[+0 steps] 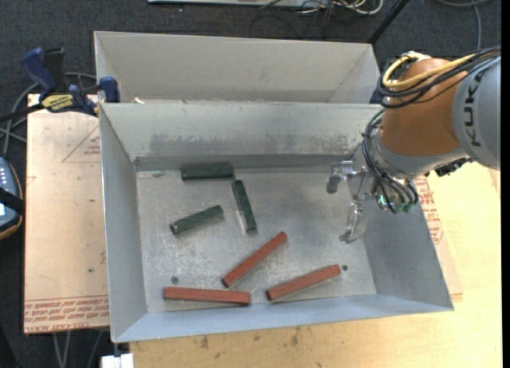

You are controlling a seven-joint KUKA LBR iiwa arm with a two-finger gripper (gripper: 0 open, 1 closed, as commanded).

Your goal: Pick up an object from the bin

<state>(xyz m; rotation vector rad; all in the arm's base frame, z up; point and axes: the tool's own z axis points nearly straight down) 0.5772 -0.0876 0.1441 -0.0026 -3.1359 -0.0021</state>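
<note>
My gripper (346, 205) hangs at the bin's right side, above the floor, open with nothing between its fingers. One fingertip (335, 181) points toward the back and the other (349, 232) toward the front. The nearest thing is a red-brown bar (304, 282), lying flat just in front of and left of the lower fingertip. A second red-brown bar (255, 259) lies slanted further left, toward the bin's middle. The gripper touches neither bar.
A third red-brown bar (206, 295) lies along the front wall at the left. Three dark green bars lie on the left half: one by the back wall (207, 172), one near the middle (245, 206), one further left (196, 220). The arm's orange cover overhangs the right rim.
</note>
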